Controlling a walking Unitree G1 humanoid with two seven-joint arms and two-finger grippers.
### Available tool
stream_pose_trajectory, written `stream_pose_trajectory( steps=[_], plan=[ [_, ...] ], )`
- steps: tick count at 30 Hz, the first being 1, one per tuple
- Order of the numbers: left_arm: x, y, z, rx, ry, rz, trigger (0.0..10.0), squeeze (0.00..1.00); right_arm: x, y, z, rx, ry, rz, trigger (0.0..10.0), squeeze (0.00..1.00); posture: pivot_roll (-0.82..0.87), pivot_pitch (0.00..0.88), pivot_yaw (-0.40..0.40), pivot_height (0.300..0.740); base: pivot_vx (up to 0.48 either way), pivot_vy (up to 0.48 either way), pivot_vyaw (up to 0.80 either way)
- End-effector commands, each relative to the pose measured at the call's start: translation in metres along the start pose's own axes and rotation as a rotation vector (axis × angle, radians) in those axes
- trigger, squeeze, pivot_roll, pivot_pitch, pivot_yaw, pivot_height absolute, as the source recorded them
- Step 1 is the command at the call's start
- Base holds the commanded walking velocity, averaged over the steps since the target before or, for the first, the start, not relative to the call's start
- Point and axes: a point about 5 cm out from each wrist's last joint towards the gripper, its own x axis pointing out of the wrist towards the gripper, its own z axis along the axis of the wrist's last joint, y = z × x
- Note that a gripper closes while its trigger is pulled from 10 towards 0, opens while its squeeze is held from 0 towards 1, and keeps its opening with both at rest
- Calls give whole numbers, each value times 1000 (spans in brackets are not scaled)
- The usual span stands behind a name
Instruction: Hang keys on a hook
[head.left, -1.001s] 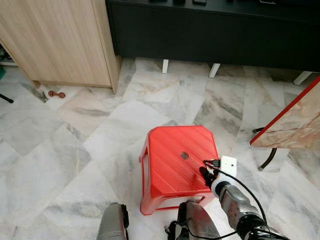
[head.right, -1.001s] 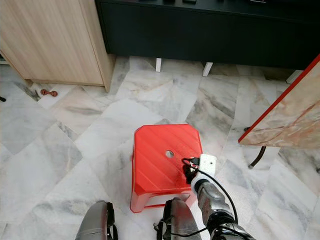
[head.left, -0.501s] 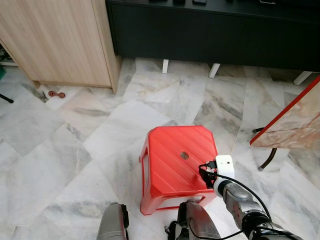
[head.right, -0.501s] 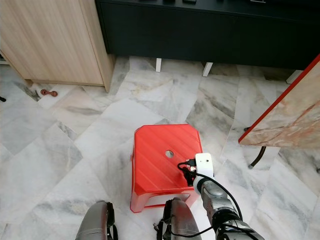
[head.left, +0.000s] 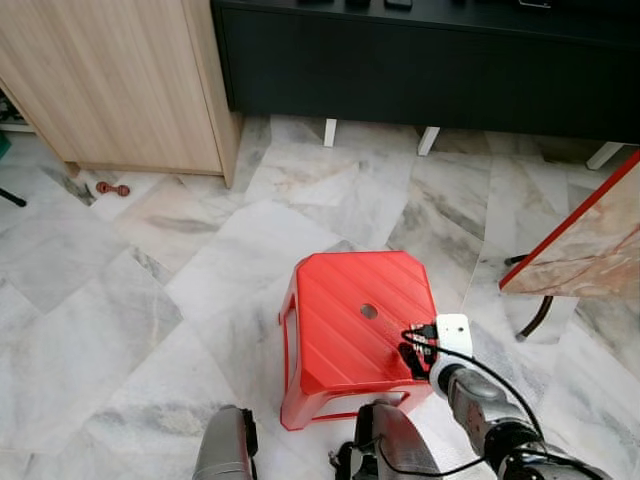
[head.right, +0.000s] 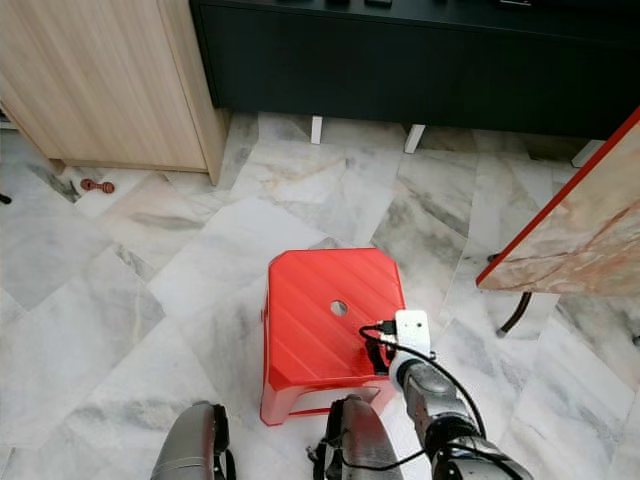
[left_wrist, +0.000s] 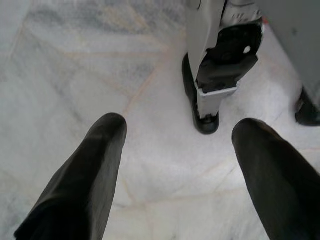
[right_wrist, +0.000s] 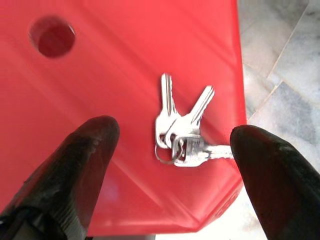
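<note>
The right pincer (right_wrist: 172, 165) hangs over the red stool (head.left: 350, 320) with its fingers spread wide, bare plastic between them and the keys (right_wrist: 180, 130) lying flat near the stool's corner. Open marble floor (head.left: 150, 290) surrounds the stool; a tilted board (head.left: 590, 240) stands near its right side.

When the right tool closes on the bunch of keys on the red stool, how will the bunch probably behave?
The keys are three flat metal blades on one small ring, so the bunch will probably flop and swing when lifted. They lie flat on the smooth red stool, so they may slide rather than lift. They lie near its edge, so a push could knock them off. The right tool stands open around them.
</note>
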Motion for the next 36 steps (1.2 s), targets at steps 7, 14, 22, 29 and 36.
stream_pose_trajectory(
  steps=[7, 14, 22, 29, 36],
  plan=[
    [-10, -21, -18, 36, 43, -91, 10000, 0, -2, -4, -12, 29, 30, -30, 10000, 0, 102, 287, -143, 634, 286, 0, 0],
    [-10, -21, -18, 33, 40, -87, 10000, 0, -2, -4, -12, 20, 29, -32, 10000, 0, 102, 291, -143, 634, 36, 0, 0],
    [-10, -21, -19, 36, 45, -91, 10000, 0, -2, 0, -18, 19, 48, -28, 10000, 0, 106, 292, -142, 634, 0, 0, 0],
    [-12, -21, -21, 36, 47, -93, 10000, 0, -3, -4, -20, 30, 64, -51, 10000, 0, 107, 297, -142, 634, 0, 0, 0],
    [-13, -22, -23, 38, 47, -98, 10000, 0, -4, -7, -26, 40, 92, -67, 10000, 0, 107, 303, -141, 634, 0, 0, 0]
  ],
)
